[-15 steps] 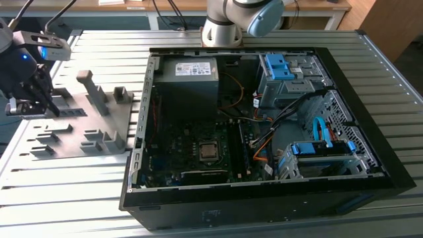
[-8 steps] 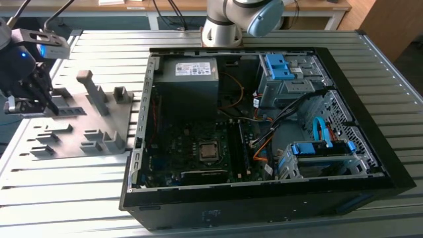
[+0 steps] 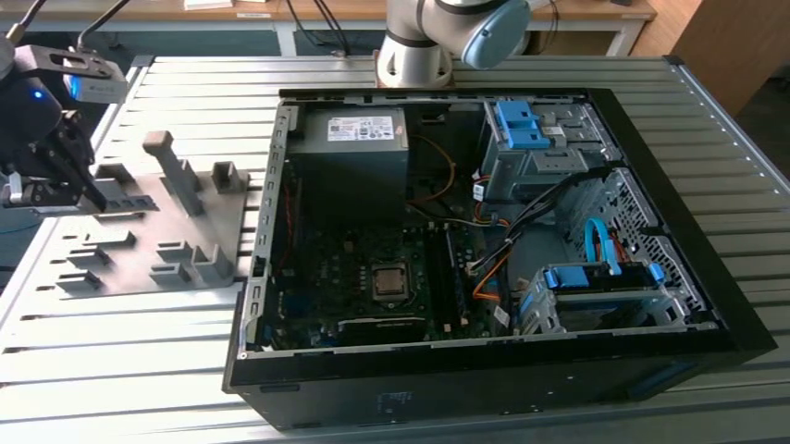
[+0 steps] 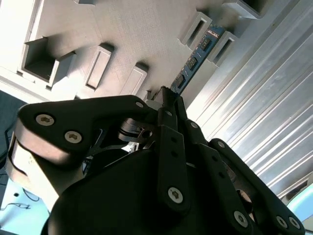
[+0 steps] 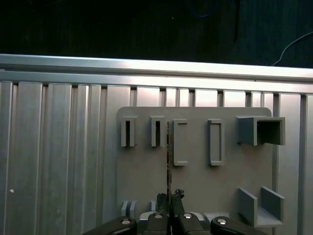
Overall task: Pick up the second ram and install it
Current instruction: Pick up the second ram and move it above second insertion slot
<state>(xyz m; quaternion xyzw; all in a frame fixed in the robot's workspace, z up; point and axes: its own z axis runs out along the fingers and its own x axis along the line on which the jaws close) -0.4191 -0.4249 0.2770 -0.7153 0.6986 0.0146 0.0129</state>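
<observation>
The second ram (image 4: pixel 194 58) is nipped by one end, the gripper (image 4: pixel 168 95) squeezed tight on the board's edge, black chips running away from the fingertips. In the first wrist view it shows edge-on as a thin dark line (image 5: pixel 167 156), passing between two upright blocks of the grey fixture plate (image 5: pixel 142 171). Whether it touches the plate, I can't tell. In the exterior view the gripper (image 3: pixel 74 194) hangs over that plate (image 3: pixel 136 264) on the slatted metal table (image 3: pixel 124 370), well apart from the open computer case (image 3: pixel 728 305) and its motherboard (image 3: pixel 358 277) to the exterior view's right.
</observation>
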